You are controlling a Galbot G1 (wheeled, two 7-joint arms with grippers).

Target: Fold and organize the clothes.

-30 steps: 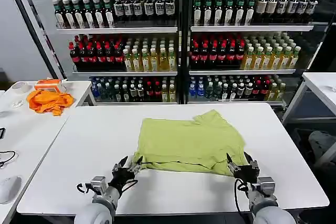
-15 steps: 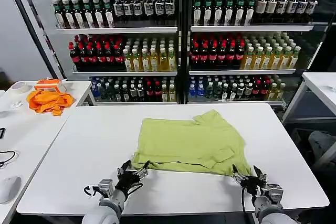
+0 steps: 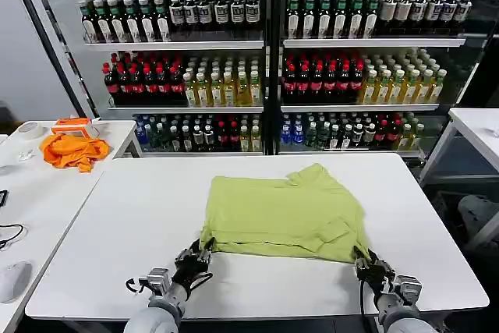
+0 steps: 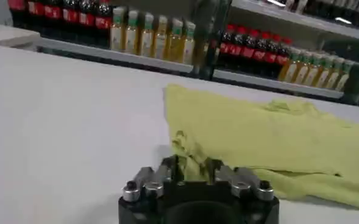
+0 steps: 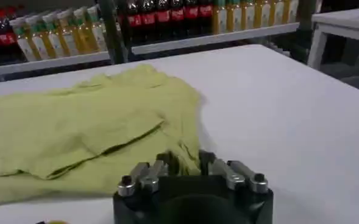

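Note:
The light yellow-green T-shirt (image 3: 281, 212) lies folded flat in the middle of the white table (image 3: 132, 208), with a sleeve flap on top near its right side. My left gripper (image 3: 200, 255) sits low at the shirt's near left corner, and its fingers pinch bunched cloth (image 4: 193, 169). At the near right corner my right gripper (image 3: 364, 260) is likewise shut on the hem (image 5: 182, 161). The shirt (image 4: 270, 140) spreads away from the left jaws, and the same shirt (image 5: 75, 134) spreads away from the right jaws.
A bright orange cloth (image 3: 72, 150) lies on the side table (image 3: 31, 193) at the left. Drink shelves (image 3: 265, 76) stand behind the table. Another white table (image 3: 479, 126) stands at the right. Bare tabletop surrounds the shirt.
Both grippers, fingers spread, came down at the shirt's near corners and closed on the cloth. A sleeve flap stayed on the right.

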